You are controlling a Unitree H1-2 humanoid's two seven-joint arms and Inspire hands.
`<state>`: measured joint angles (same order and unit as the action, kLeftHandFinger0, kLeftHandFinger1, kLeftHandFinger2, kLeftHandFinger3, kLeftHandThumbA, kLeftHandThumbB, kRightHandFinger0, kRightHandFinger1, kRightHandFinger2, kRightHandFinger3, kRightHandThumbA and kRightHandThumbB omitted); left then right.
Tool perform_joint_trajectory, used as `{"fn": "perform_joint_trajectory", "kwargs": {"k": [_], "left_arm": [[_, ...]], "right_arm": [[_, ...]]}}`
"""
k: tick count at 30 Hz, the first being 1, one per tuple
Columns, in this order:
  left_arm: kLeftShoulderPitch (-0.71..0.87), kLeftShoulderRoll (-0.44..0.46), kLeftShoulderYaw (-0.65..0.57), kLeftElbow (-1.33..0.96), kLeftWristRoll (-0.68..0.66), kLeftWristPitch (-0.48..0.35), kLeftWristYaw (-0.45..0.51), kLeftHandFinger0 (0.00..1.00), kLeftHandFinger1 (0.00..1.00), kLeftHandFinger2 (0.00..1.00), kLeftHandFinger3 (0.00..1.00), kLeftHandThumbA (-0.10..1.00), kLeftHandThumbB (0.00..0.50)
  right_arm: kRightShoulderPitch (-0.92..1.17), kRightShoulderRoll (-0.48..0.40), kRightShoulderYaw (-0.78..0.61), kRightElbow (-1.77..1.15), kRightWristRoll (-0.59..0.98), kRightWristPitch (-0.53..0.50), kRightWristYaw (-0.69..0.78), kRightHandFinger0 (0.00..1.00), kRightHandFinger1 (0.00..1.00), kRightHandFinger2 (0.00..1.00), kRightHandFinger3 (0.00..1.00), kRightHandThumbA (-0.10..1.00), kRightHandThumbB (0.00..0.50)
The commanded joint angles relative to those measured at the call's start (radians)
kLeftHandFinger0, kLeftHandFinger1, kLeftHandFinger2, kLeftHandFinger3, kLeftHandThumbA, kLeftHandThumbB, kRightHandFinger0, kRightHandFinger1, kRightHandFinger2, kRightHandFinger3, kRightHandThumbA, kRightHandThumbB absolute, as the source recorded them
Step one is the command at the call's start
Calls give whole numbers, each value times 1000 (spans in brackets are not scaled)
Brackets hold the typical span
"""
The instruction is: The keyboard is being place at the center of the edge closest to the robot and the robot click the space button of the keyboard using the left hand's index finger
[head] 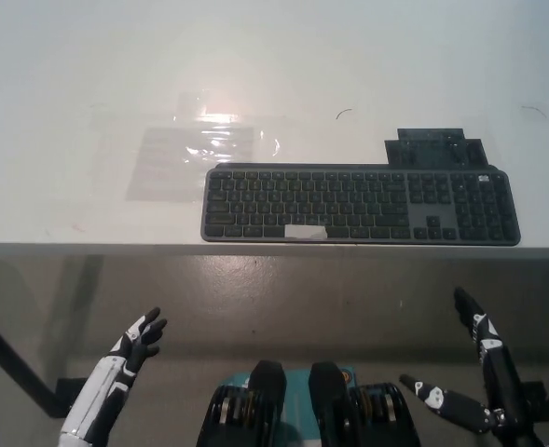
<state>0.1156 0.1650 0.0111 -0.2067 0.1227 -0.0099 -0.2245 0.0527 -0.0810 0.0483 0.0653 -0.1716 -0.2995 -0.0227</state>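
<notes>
A dark grey keyboard (360,205) lies on the white table (255,74), along the near edge and a little right of centre. Its space bar (306,232) carries a strip of pale tape. My white left hand (130,349) is held in front of the table edge, a little above table height, at the lower left, open, well short of the keyboard. Over at the lower right, my black right hand (474,372) is in front of the table too, open, fingers spread, holding nothing.
A clear plastic sheet (195,154) lies on the table left of the keyboard. A dark flat piece (432,147) sits just behind the keyboard's right end. A table leg (13,368) runs down at the lower left.
</notes>
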Motion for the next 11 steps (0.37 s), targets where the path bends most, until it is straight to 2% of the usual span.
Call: {"fn": "perform_joint_trajectory", "kwargs": {"k": [1, 3, 4, 6, 7, 8, 11], "left_arm": [[-12, 7, 8, -21, 15, -40, 42, 1000, 1000, 1000, 1000, 986, 318], [-15, 6, 6, -22, 20, -36, 45, 1000, 1000, 1000, 1000, 865, 340], [-20, 10, 1, -20, 40, -40, 50, 1000, 1000, 1000, 1000, 838, 379], [-27, 9, 0, -21, 41, -36, 50, 1000, 1000, 1000, 1000, 847, 385], [-29, 8, 0, -18, 30, -43, 47, 1000, 1000, 1000, 1000, 894, 367], [-36, 9, -1, -15, 29, -49, 45, 1000, 1000, 1000, 1000, 986, 347], [-43, 10, -3, -11, 16, -51, 38, 1000, 1000, 1000, 1000, 1000, 324]], "right_arm": [[-18, -4, 5, -31, 9, -64, 3, 1000, 1000, 1000, 1000, 1000, 75], [-20, -5, 3, -32, 8, -62, 2, 1000, 1000, 1000, 1000, 1000, 75], [-24, -6, 2, -26, 6, -66, 0, 1000, 1000, 1000, 1000, 1000, 76], [-27, -6, 0, -25, 4, -67, -3, 1000, 1000, 1000, 1000, 1000, 91], [-28, -6, -1, -24, 8, -67, -2, 1000, 1000, 1000, 1000, 1000, 89], [-30, -6, -2, -23, 8, -70, -4, 1000, 1000, 1000, 1000, 1000, 95], [-32, -5, -6, -18, 18, -78, -4, 1000, 1000, 1000, 1000, 1000, 82]]}}
